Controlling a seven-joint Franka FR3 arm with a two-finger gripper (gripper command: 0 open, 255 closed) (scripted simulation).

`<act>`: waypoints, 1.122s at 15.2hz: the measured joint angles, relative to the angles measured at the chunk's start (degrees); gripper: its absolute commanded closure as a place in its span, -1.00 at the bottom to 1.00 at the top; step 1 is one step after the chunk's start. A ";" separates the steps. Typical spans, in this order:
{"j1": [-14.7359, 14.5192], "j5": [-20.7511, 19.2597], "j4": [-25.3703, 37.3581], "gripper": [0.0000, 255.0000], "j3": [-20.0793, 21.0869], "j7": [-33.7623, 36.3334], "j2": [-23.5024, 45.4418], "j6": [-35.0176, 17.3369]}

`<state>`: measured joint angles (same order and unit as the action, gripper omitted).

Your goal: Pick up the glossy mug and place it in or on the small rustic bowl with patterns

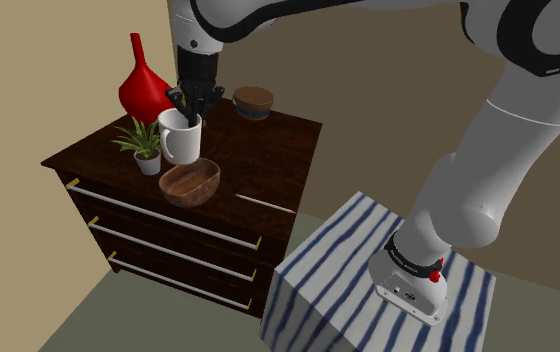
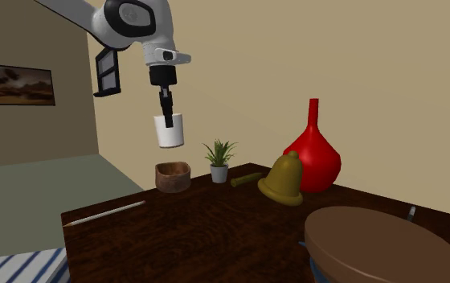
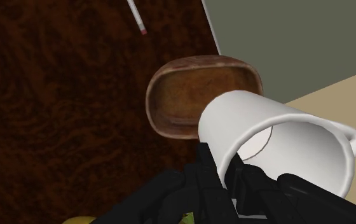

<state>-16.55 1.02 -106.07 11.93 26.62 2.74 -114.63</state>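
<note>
Already the white mug [image 1: 180, 135] [image 2: 169, 130] [image 3: 278, 140] hangs clear of the dresser [image 1: 258, 150] [image 2: 215, 233] top, tilted a little, near the front edge. The gripper [image 1: 190, 108] [image 2: 165, 112] [image 3: 216, 170] is clenched on its rim, apparently 1 finger inside the wall and 1 outside.

Below it, just beside the front edge, sits the brown wooden bowl [image 1: 190, 183] [image 2: 173, 176] [image 3: 183, 95]. The wrist view shows the mug overlapping part of its rim, not centred over the hollow.

So step 1, the pick, looks done. What remains, by my reading, is a short shift over the bowl, a descent and a release.

From the striped stand [image 1: 318, 280] the arm arches high over the dresser, with the hand pointing almost straight down.

Close by stand a potted plant [image 1: 144, 142] [image 2: 218, 159] and a red vase [image 1: 144, 90] [image 2: 313, 157].
</note>
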 measured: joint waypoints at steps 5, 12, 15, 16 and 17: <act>0.02 -0.17 -2.83 1.00 -0.04 -0.09 0.92 -3.74; -0.12 -0.49 -6.21 1.00 0.02 0.18 2.32 -8.48; -0.09 -0.47 -6.50 1.00 0.01 0.13 2.23 -8.71; -0.09 -0.47 -6.52 1.00 0.01 0.13 2.22 -8.72; -0.09 -0.46 -6.54 1.00 0.00 0.12 2.21 -8.73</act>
<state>-16.64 0.55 -112.60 11.94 26.74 4.96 -123.36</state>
